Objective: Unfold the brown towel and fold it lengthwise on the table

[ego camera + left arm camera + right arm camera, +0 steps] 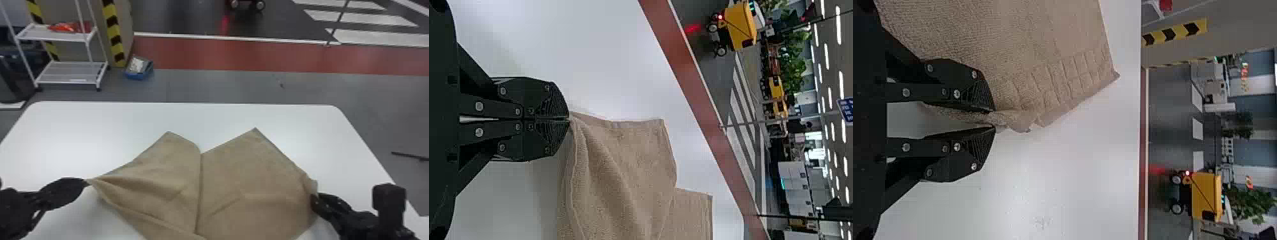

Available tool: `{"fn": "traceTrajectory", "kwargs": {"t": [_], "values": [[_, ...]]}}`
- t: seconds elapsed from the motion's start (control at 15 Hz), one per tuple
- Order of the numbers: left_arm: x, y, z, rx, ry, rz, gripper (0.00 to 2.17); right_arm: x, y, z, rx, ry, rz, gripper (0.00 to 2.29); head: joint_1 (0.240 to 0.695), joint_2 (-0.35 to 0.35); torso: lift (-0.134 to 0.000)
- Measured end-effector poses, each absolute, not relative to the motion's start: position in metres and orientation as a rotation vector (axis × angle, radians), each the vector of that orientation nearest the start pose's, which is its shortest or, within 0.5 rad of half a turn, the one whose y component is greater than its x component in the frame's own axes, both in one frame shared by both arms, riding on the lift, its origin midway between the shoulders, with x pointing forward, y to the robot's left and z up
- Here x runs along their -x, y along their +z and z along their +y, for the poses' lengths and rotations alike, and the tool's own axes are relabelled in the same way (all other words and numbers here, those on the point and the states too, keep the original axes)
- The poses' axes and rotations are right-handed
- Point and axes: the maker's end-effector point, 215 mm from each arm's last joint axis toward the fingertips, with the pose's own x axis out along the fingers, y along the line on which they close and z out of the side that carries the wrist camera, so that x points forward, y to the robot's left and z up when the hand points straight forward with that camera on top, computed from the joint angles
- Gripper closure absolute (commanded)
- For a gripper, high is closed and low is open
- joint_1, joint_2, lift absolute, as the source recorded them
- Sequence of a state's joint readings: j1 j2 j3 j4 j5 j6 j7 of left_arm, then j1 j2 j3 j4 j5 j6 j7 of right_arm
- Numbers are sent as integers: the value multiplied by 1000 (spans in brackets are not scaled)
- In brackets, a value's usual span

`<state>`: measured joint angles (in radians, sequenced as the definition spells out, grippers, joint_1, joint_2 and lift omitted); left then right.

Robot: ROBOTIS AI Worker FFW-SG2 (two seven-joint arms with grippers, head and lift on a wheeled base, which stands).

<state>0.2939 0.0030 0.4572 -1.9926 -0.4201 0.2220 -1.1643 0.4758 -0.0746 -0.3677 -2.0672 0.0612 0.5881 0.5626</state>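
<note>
**Currently in Hand: Unfolding, Ahead of the Lengthwise Fold**

Nearest the robot, the brown terry-cloth towel [236, 178] runs out of the head view's bottom edge, with slanting folds on its left half.

Left gripper [569, 119], black, two flat fingers: closed, tips together on a gathered corner of the towel, at the towel's left side.

Right gripper [995, 119], black, two flat fingers: tips slightly parted, with a bunched edge of the towel between them, at its right side. The cloth appears to be loose there.

Farther in, a crease divides the towel into two panels and ends in a notch between its two far corners. These corners point toward the far side of the white, round-cornered table [105, 121]. Beyond the table lies a red floor strip [249, 56].

Step status: unfolding looks partly complete; the lengthwise fold is not begun.

Next move: let go with the right gripper and back it off while the left keeps its hold, then lower the towel flat and release. Square the edges before folding.

Caution: uneven tension may skew the panels. The bunched right edge may slip, or set as a wrinkle under the fold.
</note>
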Motion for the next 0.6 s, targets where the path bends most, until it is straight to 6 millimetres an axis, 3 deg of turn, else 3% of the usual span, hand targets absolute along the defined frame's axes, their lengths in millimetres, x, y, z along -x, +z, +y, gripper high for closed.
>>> {"fn": "traceTrajectory", "kwargs": {"t": [0.33,0.6], "values": [[-407,-405,305,-335,-609,438,1386,-348,-422,-360,223,242,659,80,695,-84,-117],[-406,-406,303,-327,-615,435,1386,-349,-400,-393,534,242,734,90,695,-133,-117]]}}
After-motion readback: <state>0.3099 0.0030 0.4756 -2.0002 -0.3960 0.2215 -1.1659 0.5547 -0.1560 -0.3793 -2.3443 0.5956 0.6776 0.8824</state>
